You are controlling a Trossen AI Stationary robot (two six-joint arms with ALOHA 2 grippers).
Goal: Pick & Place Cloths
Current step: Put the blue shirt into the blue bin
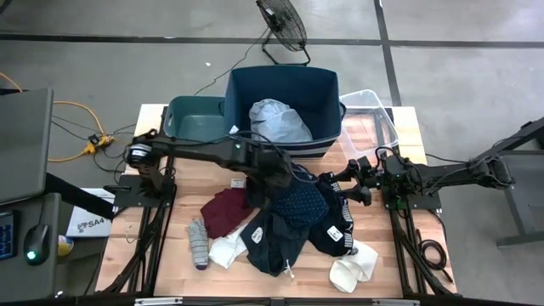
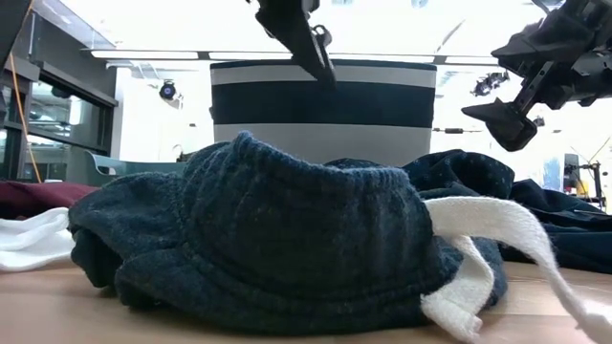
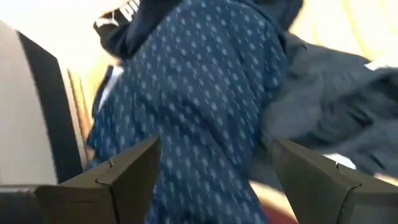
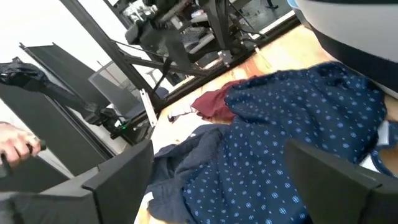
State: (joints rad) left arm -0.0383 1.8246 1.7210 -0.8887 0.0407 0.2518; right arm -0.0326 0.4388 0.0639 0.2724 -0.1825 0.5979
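Note:
A pile of cloths lies on the table's middle. It holds a navy dotted cloth (image 1: 302,204), a maroon one (image 1: 224,210), a dark garment (image 1: 270,242), a black one with white tags (image 1: 337,234), white socks (image 1: 354,269) and a grey sock (image 1: 197,242). A pale blue-white cloth (image 1: 276,121) lies inside the navy bin (image 1: 323,85). My left gripper (image 1: 285,180) hangs open just above the dotted cloth's far left part (image 3: 205,81). My right gripper (image 1: 347,183) hovers open over the black cloth. In the low view both grippers (image 2: 507,119) are clear of the pile.
The teal bin (image 1: 183,115) stands left of the navy bin and the clear bin (image 1: 382,115) right of it, all along the far edge. A floor fan (image 1: 282,25) stands beyond the table. Bare wood shows at the near left corner (image 1: 140,263).

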